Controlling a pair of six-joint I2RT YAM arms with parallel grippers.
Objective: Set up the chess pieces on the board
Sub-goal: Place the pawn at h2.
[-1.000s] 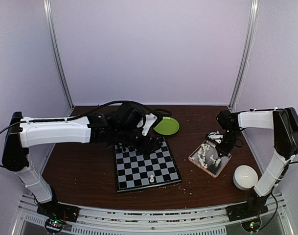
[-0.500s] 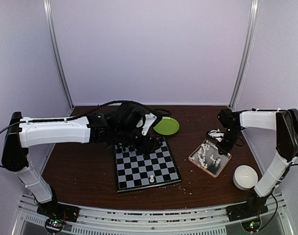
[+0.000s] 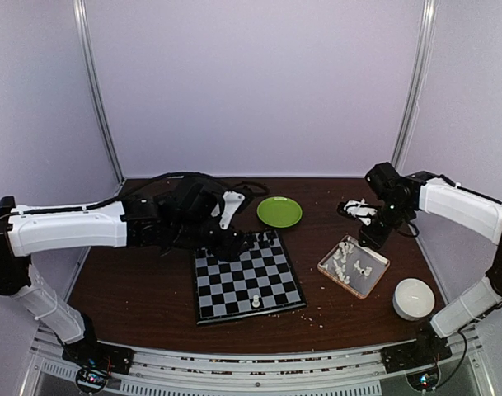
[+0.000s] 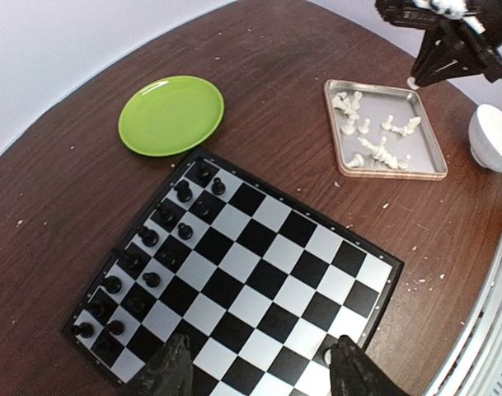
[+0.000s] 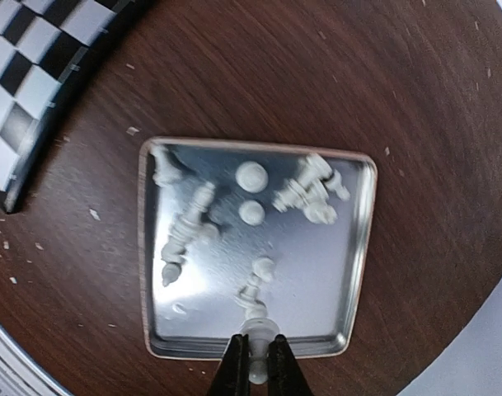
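Note:
The board lies mid-table, with black chessmen along its far rows and one white piece near its front edge. Several white chess pieces lie tumbled in a shiny square tray. My right gripper is shut on one white piece, held just above the tray's edge. From above, that gripper hangs over the tray's far side. My left gripper is open and empty above the board, with its right finger partly covering the lone white piece.
A green plate sits beyond the board. A white bowl stands at the front right, near the tray. Pale crumbs speckle the brown tabletop. Frame posts rise at both back corners.
My right gripper has shut on a white piece and risen off the tray, its arm swinging up. My left arm has drawn back to the left from the board's far edge.

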